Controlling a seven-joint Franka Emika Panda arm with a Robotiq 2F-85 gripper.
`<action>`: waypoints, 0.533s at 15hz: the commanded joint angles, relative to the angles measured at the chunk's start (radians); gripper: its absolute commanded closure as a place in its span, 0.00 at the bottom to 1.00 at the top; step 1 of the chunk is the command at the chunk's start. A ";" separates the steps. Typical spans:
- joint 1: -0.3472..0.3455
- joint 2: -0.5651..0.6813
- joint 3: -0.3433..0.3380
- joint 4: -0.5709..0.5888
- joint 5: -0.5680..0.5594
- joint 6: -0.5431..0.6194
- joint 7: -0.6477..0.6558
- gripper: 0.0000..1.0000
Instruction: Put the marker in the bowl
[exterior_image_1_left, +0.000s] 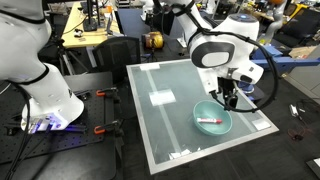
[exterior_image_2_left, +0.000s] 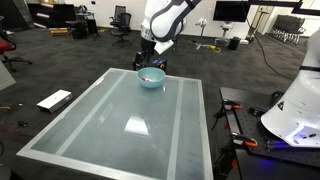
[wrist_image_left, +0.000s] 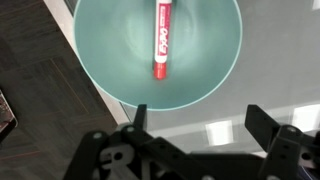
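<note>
Marker (wrist_image_left: 160, 38) lay in the bowl (wrist_image_left: 100, 65).
Gripper (wrist_image_left: 197, 118) hung above it, jaws spread and empty: seemingly nothing left to hold.

Free room above the bowl (wrist_image_left: 108, 52); the marker (wrist_image_left: 160, 38) lies across its floor

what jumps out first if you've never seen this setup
The red marker lying inside the teal bowl fills the wrist view. The open gripper hangs just above it, and an exterior view shows the bowl sitting near one edge of a big, pale, glossy table.
</note>
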 joint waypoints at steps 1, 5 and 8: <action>0.045 -0.133 -0.030 -0.126 -0.047 0.067 0.045 0.00; 0.073 -0.222 -0.054 -0.208 -0.099 0.124 0.084 0.00; 0.085 -0.267 -0.063 -0.258 -0.132 0.173 0.115 0.00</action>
